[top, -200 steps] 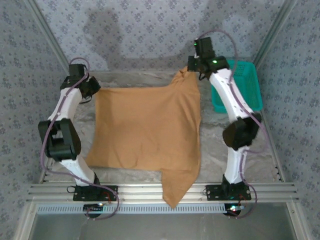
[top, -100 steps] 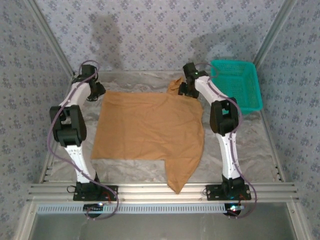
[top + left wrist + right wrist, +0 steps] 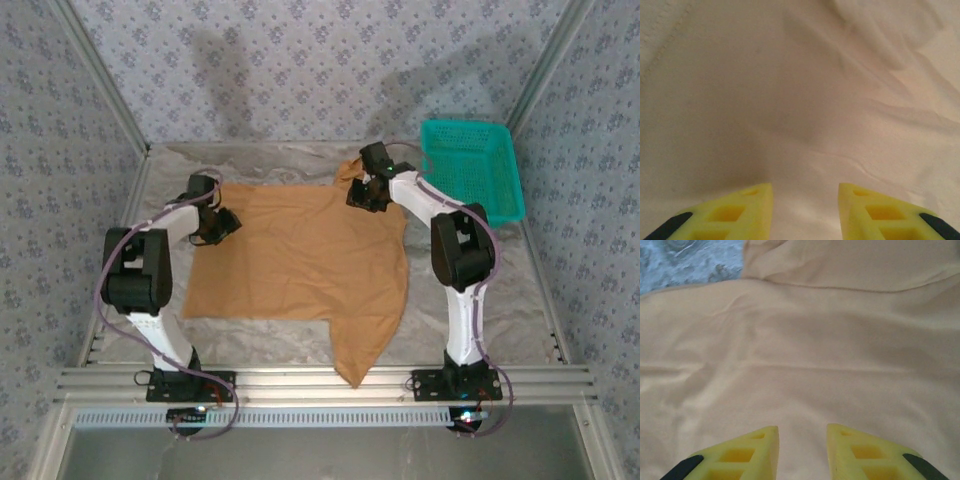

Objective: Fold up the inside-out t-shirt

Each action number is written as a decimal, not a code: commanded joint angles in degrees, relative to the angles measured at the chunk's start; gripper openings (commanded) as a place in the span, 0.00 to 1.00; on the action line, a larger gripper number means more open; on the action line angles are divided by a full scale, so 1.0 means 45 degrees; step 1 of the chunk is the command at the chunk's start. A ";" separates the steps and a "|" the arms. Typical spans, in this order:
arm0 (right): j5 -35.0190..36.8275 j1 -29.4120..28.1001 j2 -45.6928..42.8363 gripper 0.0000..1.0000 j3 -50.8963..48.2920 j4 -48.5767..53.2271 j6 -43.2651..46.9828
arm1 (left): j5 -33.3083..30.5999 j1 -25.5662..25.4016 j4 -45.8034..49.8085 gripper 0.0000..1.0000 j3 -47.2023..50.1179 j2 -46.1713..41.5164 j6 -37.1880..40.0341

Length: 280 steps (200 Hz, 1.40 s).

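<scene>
The orange-tan t-shirt lies spread mostly flat on the table, with one sleeve reaching toward the front rail. My left gripper sits low over the shirt's far left edge. In the left wrist view its yellow fingers stand apart over smooth cloth, the left gripper open with nothing between them. My right gripper is at the shirt's far right corner. In the right wrist view the right gripper is open just above the cloth, holding nothing.
A teal mesh basket stands at the back right, close to the right arm. Grey marbled tabletop shows around the shirt. The metal front rail runs along the near edge; patterned walls close in the sides.
Both grippers have let go of the shirt's far corners and opened. The raised right corner has come down in a bunched fold. The left gripper has moved nearer and rightward onto the shirt's edge.
</scene>
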<state>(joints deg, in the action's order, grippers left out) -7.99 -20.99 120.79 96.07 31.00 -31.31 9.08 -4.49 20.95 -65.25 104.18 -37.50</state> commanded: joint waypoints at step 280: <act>0.1914 -0.2949 -0.6060 0.47 -0.5021 0.2967 0.0383 | 0.0008 0.1141 0.1604 0.38 0.2698 -0.4586 0.0164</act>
<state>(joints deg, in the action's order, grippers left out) -6.44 -30.98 98.80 86.08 41.82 -27.38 5.63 -1.26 26.83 -60.16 84.25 -36.07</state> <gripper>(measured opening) 0.477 0.382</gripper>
